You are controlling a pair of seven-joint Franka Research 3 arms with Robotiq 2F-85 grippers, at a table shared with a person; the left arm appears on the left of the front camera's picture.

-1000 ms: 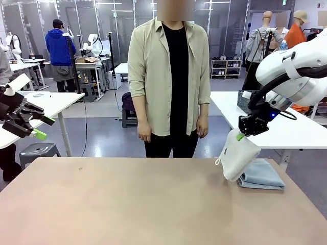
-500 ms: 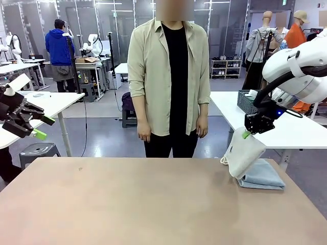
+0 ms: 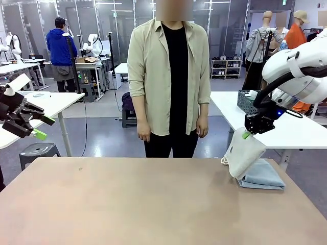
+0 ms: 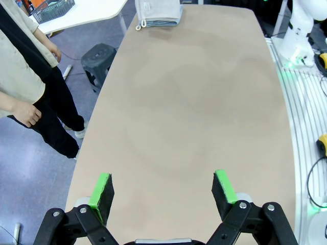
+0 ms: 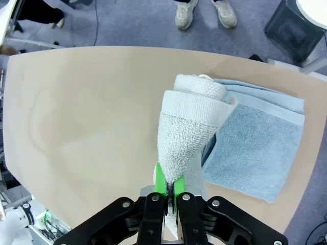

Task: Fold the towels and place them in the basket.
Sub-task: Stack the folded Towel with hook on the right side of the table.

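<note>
My right gripper (image 3: 247,134) is shut on the top of a folded cream-white towel (image 3: 242,154), which hangs from it with its lower end touching a folded blue-grey towel (image 3: 264,175) on the table's far right. In the right wrist view the green pads (image 5: 161,180) pinch the cream-white towel (image 5: 188,135) above the blue-grey towel (image 5: 255,143). My left gripper (image 3: 40,127) is held open in the air off the table's left side; its fingers (image 4: 102,191) stand wide apart with nothing between them. A dark basket (image 3: 247,101) sits on the white table behind, at the right.
A person (image 3: 169,76) stands at the far edge of the brown table (image 3: 127,204), arms hanging down. A white table (image 3: 286,127) stands behind on the right, another white table (image 3: 48,102) on the left. In the left wrist view the towels (image 4: 158,13) lie at the far end.
My right gripper carried the cream-white towel slightly right over the blue-grey one, then held still. The left arm has not moved.
</note>
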